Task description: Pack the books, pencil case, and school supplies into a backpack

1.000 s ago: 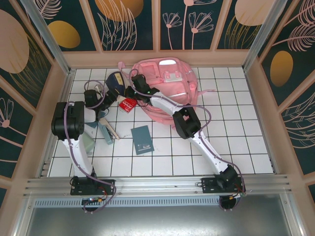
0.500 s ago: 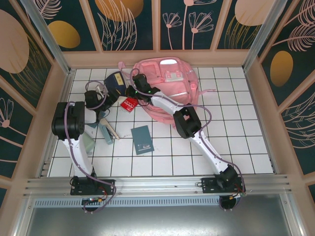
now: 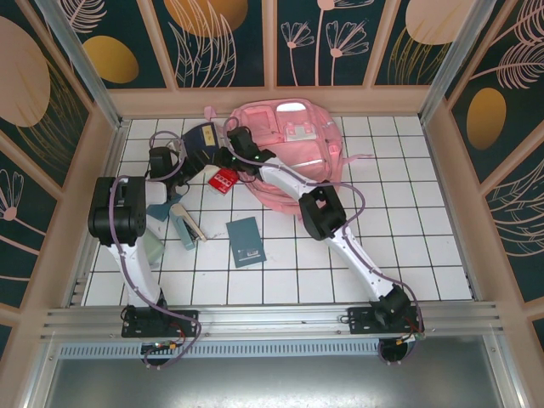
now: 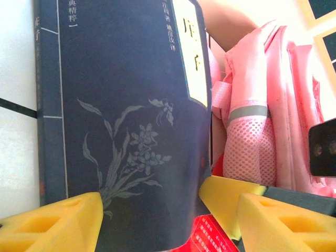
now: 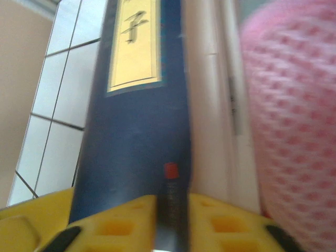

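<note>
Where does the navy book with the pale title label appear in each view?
Top external: the navy book with a pale title label lies upper left.
Left wrist: the book is large, centre-left.
Right wrist: the book stands centre-left.
Shared landmark: the pink fabric backpack, right of it everywhere.

Navy book [image 4: 131, 105]: dark blue cover, pale grey flower-sprig drawing, cream title strip with black characters, small red stamp.
Backpack [image 3: 293, 144]: pink, pink mesh pocket, grey strip.
Red piece [image 3: 223, 179]: white marks, at backpack's 8 o'clock.
Teal book [image 3: 246, 241]: plain.
Left gripper [image 4: 149, 202] fingers [image 4: 58, 223]: yellow.
Table [image 3: 408, 212]: white tiles, dark grid.
</note>
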{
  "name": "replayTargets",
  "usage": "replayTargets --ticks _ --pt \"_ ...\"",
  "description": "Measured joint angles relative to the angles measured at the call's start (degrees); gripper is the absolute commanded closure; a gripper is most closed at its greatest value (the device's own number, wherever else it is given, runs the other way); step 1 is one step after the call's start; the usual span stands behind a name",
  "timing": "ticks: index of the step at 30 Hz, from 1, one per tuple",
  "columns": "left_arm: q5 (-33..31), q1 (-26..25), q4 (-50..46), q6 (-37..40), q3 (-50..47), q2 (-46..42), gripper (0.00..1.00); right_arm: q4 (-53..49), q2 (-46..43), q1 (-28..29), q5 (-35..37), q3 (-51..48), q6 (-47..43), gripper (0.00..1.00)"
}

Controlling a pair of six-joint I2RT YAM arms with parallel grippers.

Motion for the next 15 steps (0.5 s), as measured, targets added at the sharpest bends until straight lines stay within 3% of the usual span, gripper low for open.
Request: replayTargets --ticks 6,15 --pt "-1.9 -0.3 -1.4 0.0 -0.2 -2.2 0.3 -7.7 1.0 0.4 3.2 7.7 -2.5 0.56" --pt "-6.6 -0.3 -4.1 0.0 -0.2 -2.9 0.28 -9.8 2.7 -0.2 5.2 11.1 -2.8 0.55"
